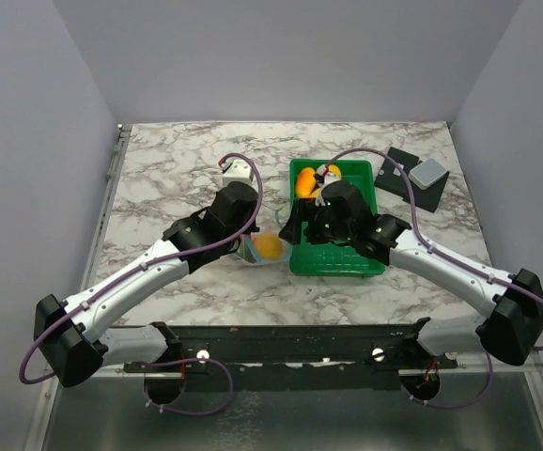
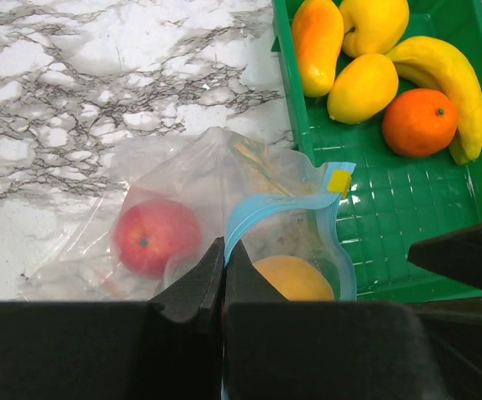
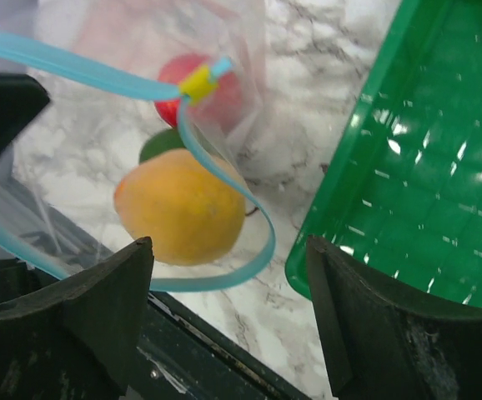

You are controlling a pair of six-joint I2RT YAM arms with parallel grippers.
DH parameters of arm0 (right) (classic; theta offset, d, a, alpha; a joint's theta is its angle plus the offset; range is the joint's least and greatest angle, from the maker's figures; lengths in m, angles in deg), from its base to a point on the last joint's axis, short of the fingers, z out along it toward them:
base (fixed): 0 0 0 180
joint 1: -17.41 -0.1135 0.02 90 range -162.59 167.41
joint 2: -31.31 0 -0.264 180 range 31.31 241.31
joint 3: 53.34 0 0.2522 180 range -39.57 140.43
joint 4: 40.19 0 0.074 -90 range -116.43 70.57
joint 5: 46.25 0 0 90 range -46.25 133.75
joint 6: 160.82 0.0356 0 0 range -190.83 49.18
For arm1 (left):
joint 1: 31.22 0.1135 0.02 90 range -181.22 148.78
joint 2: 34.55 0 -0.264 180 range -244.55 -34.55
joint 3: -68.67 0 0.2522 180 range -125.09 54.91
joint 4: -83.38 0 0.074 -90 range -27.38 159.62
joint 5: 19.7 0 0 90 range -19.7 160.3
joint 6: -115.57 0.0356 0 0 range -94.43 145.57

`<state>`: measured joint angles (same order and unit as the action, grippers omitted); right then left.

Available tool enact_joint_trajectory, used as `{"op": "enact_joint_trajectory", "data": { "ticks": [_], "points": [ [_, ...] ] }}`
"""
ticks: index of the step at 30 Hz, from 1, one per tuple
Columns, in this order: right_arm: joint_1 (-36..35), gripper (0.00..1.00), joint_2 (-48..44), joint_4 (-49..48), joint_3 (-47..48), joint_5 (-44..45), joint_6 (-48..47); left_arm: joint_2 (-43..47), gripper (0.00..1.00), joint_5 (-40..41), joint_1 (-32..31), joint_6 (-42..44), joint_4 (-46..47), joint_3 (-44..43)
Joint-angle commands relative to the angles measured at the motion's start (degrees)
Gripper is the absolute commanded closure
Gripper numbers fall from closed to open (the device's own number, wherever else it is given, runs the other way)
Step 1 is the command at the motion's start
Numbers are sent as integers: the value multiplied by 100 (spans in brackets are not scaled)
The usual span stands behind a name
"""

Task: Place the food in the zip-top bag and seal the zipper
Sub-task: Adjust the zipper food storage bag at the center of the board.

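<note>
Left gripper (image 2: 223,265) pinched on zipper (image 2: 266,204), propping bag (image 2: 195,167) open; right gripper (image 3: 228,250) apart above. Keep rim taut; drop each tray (image 2: 408,212) fruit (image 2: 362,85) well inside.

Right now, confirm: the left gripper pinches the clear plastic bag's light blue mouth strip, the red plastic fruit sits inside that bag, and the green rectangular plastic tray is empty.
Not empty: the green rectangular plastic tray holds yellow and orange plastic fruits, as the left wrist view shows. The left gripper does pinch the light blue strip, and the red fruit is in the clear bag.
</note>
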<state>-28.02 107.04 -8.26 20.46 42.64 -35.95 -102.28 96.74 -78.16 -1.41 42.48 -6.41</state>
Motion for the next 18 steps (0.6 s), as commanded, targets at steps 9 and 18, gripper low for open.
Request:
{"op": "enact_joint_trajectory", "data": {
  "ticks": [9,18],
  "points": [
    [-45,38,-241,101,-694,180,700,-129,100,86,20,53,-20,-335],
    [-45,49,154,-123,-714,151,828,-95,100,67,22,63,-20,-329]
  ]
}}
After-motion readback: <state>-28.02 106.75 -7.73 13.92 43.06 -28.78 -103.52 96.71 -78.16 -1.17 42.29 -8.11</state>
